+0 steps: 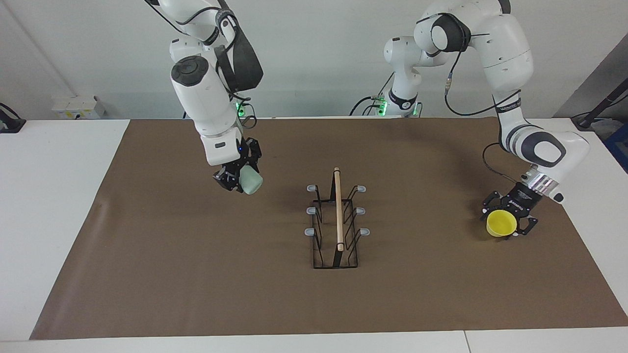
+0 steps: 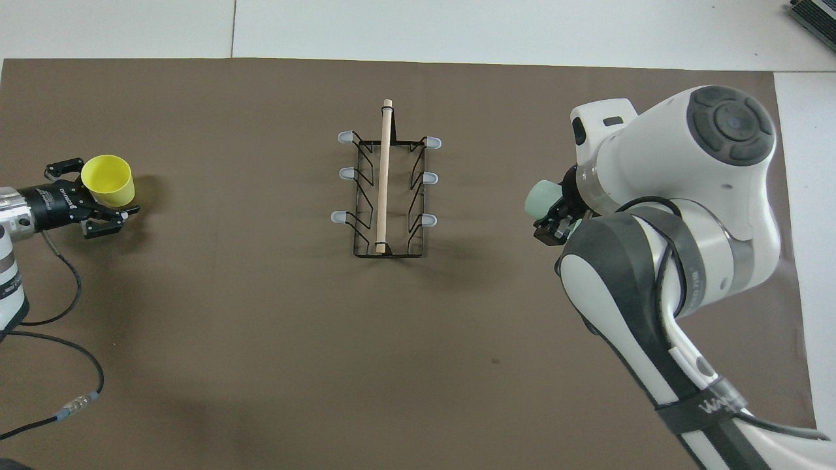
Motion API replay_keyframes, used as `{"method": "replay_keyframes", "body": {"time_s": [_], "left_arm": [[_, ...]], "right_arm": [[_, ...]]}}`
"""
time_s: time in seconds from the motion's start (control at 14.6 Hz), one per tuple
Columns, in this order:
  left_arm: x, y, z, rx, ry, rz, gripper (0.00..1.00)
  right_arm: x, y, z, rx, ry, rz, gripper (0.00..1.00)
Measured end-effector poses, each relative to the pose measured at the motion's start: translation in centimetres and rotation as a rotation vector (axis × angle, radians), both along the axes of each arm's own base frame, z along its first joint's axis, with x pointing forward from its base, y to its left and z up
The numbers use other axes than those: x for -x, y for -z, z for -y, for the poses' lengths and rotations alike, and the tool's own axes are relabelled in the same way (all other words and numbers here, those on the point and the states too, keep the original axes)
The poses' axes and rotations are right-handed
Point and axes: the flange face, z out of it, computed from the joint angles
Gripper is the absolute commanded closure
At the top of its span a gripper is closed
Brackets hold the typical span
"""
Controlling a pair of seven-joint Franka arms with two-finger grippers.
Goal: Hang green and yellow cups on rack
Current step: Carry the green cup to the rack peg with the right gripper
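The black wire rack [image 1: 337,245] [image 2: 386,248] with a wooden rod on top stands mid-table; its grey-tipped pegs are all bare. My right gripper [image 1: 239,179] [image 2: 554,219] is shut on the pale green cup [image 1: 252,182] [image 2: 542,198], held tilted in the air over the mat toward the right arm's end of the table, beside the rack and apart from it. My left gripper [image 1: 506,224] [image 2: 91,196] is open and closing around the yellow cup [image 1: 500,224] [image 2: 108,178], low over the mat toward the left arm's end, with its mouth tipped away from the robots.
A brown mat [image 1: 196,274] covers most of the white table [image 1: 49,196]. A small white box [image 1: 78,107] sits at the table's edge nearest the robots, at the right arm's end. The left arm's cable [image 2: 65,287] trails over the mat.
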Motion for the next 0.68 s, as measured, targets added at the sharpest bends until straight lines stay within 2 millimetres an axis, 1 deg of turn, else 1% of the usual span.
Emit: {"method": "replay_keyframes", "body": {"time_s": [0.21,0.34,0.48,0.62,0.68], "left_arm": [[-0.1,-0.8,0.1,0.0,0.006,0.017,1.0],[-0.5,-2.1,0.1,-0.005,0.013,0.045,1.0],[-1.3,-4.3,0.1,-0.017,0.027,0.088,1.0],[-2.2,-7.6,0.6,-0.087,0.104,0.121,1.0],[-2.5,-9.5,1.6,-0.135,0.164,0.128,1.0]], "right_arm": [[-0.4,1.1,-0.3,-0.18,0.042,0.066,1.0],[-0.2,1.8,-0.6,-0.309,0.094,0.121,1.0],[0.7,2.6,-1.7,-0.433,0.152,0.196,1.0],[2.2,3.4,-2.8,-0.553,0.201,0.253,1.0],[2.9,3.7,-2.9,-0.607,0.226,0.276,1.0]]}}
